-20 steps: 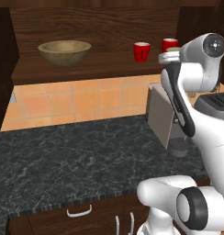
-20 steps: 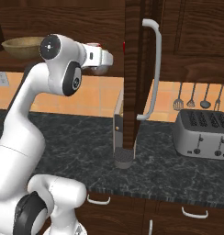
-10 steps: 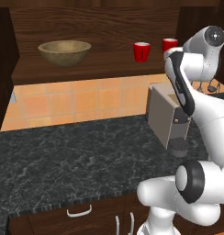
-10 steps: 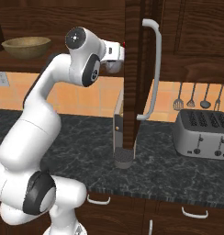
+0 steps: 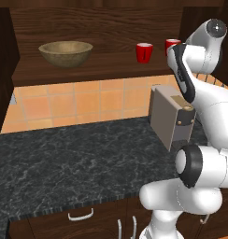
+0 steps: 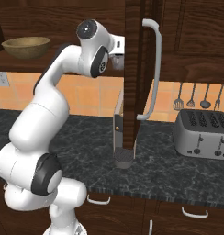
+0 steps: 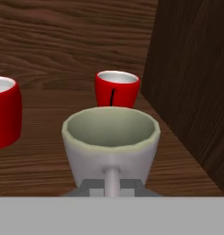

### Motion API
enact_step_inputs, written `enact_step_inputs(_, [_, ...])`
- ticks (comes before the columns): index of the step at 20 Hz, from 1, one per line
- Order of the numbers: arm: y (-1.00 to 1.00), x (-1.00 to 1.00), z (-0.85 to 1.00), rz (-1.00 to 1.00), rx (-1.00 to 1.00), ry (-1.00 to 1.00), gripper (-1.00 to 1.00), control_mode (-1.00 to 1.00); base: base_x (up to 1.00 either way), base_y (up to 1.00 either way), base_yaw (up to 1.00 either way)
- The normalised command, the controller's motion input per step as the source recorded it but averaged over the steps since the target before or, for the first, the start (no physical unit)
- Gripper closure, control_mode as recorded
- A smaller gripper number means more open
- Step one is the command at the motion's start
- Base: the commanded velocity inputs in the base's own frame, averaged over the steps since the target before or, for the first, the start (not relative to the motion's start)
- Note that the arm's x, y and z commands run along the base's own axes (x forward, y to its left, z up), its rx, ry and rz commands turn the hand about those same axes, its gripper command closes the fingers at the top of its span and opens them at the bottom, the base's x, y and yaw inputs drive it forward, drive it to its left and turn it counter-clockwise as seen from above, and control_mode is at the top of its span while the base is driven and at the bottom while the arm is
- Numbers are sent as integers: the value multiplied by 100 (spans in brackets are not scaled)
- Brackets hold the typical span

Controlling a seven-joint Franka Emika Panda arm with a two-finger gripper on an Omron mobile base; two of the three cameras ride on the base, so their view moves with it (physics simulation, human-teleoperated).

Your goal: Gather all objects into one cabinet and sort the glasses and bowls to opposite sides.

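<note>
While the arm shifted, fingers [image 7: 112, 186] still clamp grey cup [image 7: 110, 142].

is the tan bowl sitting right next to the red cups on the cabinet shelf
No, the tan bowl sits far left, well apart from the red cups.

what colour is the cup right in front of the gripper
Pale grey cup, with a greenish-grey inside; the hand view shows it best.

Cabinet shelf [image 5: 88, 72]: tan bowl [image 5: 66, 52] at left, two red cups [image 5: 144, 52] at right.
Counter [image 5: 78, 163]: dark marble; toaster [image 6: 203, 134] stands on it.
</note>
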Motion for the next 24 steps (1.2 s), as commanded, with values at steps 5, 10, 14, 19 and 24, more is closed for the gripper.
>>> enact_step_inputs(5, [0,47,0,0,7,1,100,-100,0,0,0])
enact_step_inputs(10, [-3,32,0,0,10,0,100,-100,0,0,0])
enact_step_inputs(14, [-9,6,0,0,2,0,100,-100,0,0,0])
enact_step_inputs(19, [-1,6,-11,0,0,0,100,-100,0,0,0])
enact_step_inputs(24, [0,0,-14,0,0,0,100,-100,0,0,0])
